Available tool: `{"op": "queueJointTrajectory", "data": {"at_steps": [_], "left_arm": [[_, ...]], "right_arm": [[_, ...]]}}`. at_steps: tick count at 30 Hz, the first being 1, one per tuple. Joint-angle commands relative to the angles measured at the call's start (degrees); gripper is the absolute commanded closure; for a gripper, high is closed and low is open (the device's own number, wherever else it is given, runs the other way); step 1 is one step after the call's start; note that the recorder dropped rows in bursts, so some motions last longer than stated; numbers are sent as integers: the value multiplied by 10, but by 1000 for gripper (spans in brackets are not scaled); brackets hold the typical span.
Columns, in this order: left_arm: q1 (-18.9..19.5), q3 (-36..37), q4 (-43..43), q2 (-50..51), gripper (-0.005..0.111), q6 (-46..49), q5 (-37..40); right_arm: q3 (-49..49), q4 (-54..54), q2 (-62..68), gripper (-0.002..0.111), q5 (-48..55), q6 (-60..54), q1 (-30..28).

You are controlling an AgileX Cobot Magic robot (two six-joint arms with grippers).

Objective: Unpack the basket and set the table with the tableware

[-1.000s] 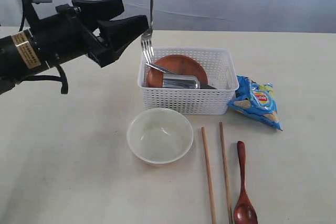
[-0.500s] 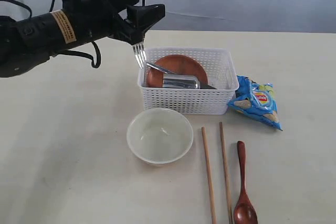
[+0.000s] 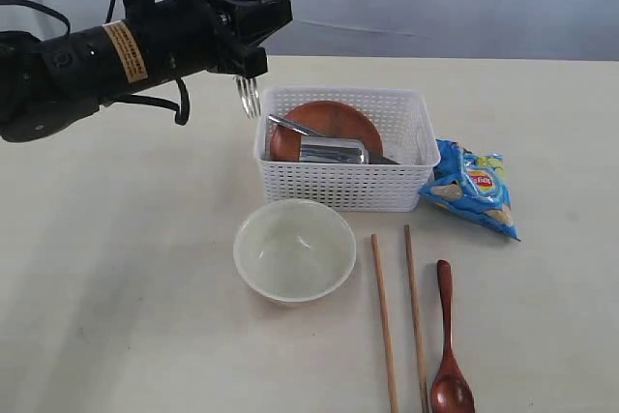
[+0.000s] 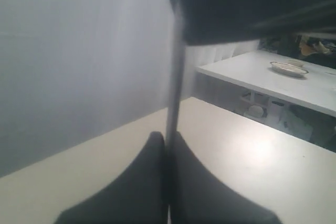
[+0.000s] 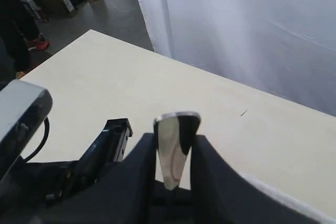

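A steel fork point(image 3: 249, 97) hangs tines-down over the table point(image 3: 116, 268), just left of the white basket point(image 3: 338, 189). My left gripper point(image 3: 263, 18) is shut on its shaft point(image 4: 175, 77). Above it, my right gripper point(image 5: 175, 141) is shut on the handle end point(image 5: 176, 145) at the exterior view's top edge. In the basket lie a reddish-brown plate point(image 3: 329, 121), a steel cup point(image 3: 334, 151) and a knife point(image 3: 288, 127). In front stand a cream bowl point(image 3: 295, 249), two chopsticks point(image 3: 384, 321) and a wooden spoon point(image 3: 450, 374).
A blue chips bag point(image 3: 474, 186) lies right of the basket. The left arm point(image 3: 87, 60) reaches in above the table's left part. A second table with a dish point(image 4: 287, 68) shows far off in the left wrist view.
My left gripper swung up and right to the fork's shaft and shut on it. The fork hangs at about the same height, still in the right gripper.
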Motion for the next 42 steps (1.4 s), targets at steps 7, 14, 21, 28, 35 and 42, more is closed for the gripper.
{"op": "queueJointTrajectory", "data": {"at_steps": [7, 14, 21, 28, 35, 42], "left_arm": [[-1, -3, 15, -2, 107, -111, 31], [40, -4, 105, -16, 107, -229, 54], [89, -30, 271, -16, 107, -403, 32], [159, -56, 452, -18, 107, -594, -135], [201, -51, 556, -44, 107, -725, -140], [201, 68, 556, -99, 107, -727, -140]], "right_arm": [[2, 3, -6, 55, 2, -2, -1], [2, 0, -45, 51, 0, -3, -1], [2, -37, -79, 51, 0, -4, -1], [2, -50, -130, 51, 59, -2, -66], [2, -50, -159, 51, 99, 21, -150], [2, -50, -162, 51, 138, 29, -162]]}}
